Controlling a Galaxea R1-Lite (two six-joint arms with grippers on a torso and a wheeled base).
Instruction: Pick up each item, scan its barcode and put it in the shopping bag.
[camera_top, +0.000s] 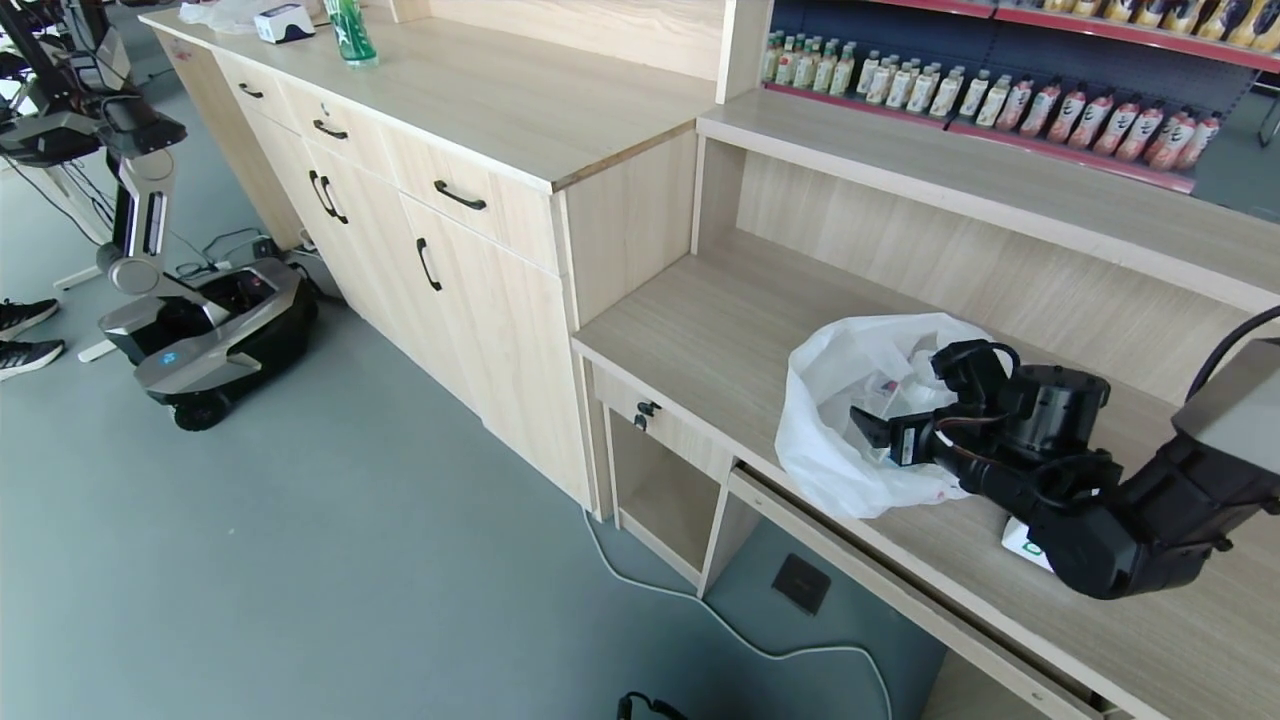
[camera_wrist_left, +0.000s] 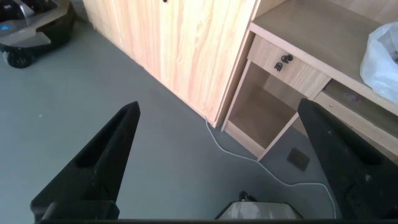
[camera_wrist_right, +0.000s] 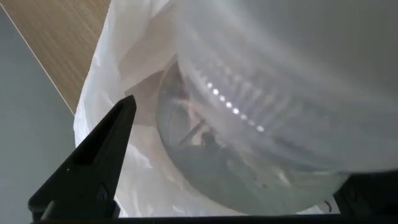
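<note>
Shop floor, grey, with a long wooden cabinet (camera_top: 480, 260) from 10 to 12 o'clock carrying a green bottle (camera_top: 350, 35), and a lower desk (camera_top: 720, 320) at 3 o'clock. The left gripper (camera_wrist_left: 219, 112) hangs over the floor, spread wide and empty, well apart from the shopping bag (camera_top: 840, 470), which stands on the desk with its mouth facing up. The right gripper (camera_top: 905, 392), the nearer one, sits in that mouth around a clear ribbed container (camera_wrist_right: 249, 112); it is wide open and does not clamp it, and a white box (camera_top: 1022, 540) lies under the arm at the bag's 4 o'clock.
</note>
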